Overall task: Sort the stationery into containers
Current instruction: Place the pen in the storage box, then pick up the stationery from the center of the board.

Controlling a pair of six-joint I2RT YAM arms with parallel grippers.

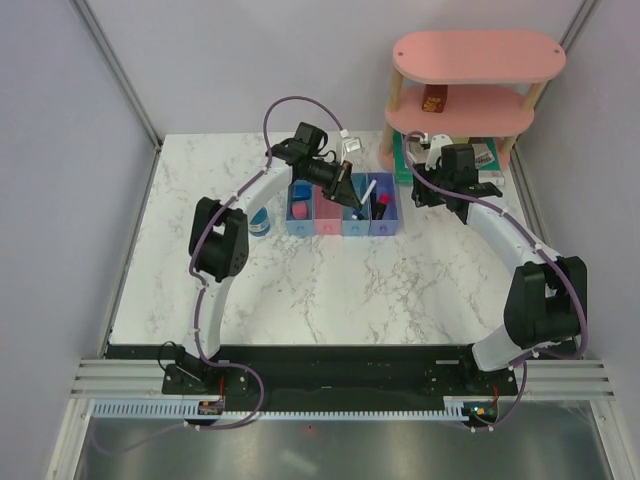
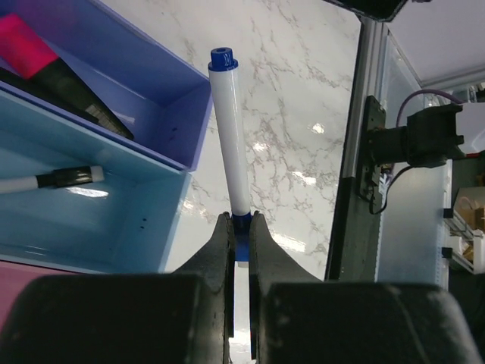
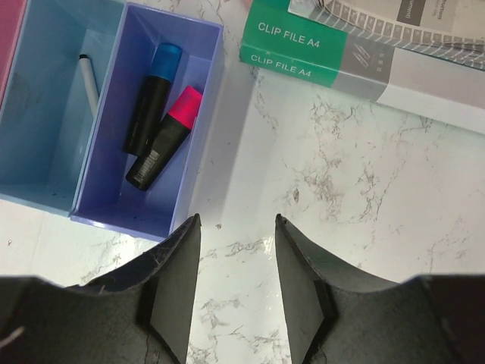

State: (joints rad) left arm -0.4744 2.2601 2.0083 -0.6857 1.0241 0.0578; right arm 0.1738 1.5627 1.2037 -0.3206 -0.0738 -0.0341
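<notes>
Your left gripper (image 2: pixel 241 227) is pinching a white pen (image 2: pixel 231 136) by the blue band at its lower end, jaws nearly closed on it, with the whole barrel sticking out ahead of the fingers. In the wrist view the capped tip is reaching past the corner of the purple-blue bin (image 2: pixel 193 114), with the light blue bin (image 2: pixel 163 227) just to its left holding a second pen (image 2: pixel 53 180).

Your right gripper (image 3: pixel 237 235) is hanging wide and empty over the marble just right of that purple-blue bin, where the blue-ended highlighter (image 3: pixel 151 98) and pink-ended highlighter (image 3: pixel 167 136) are lying side by side.

A blue jar is sitting on the table left of the row.

You are risking two things, I think: gripped so near one end, the pen could pivot as you tilt, and letting go here could drop it among the highlighters or onto the table.

The green box (image 3: pixel 303 53) is showing "CLIP FILE A4" twice; its smaller print is unreadable
</notes>
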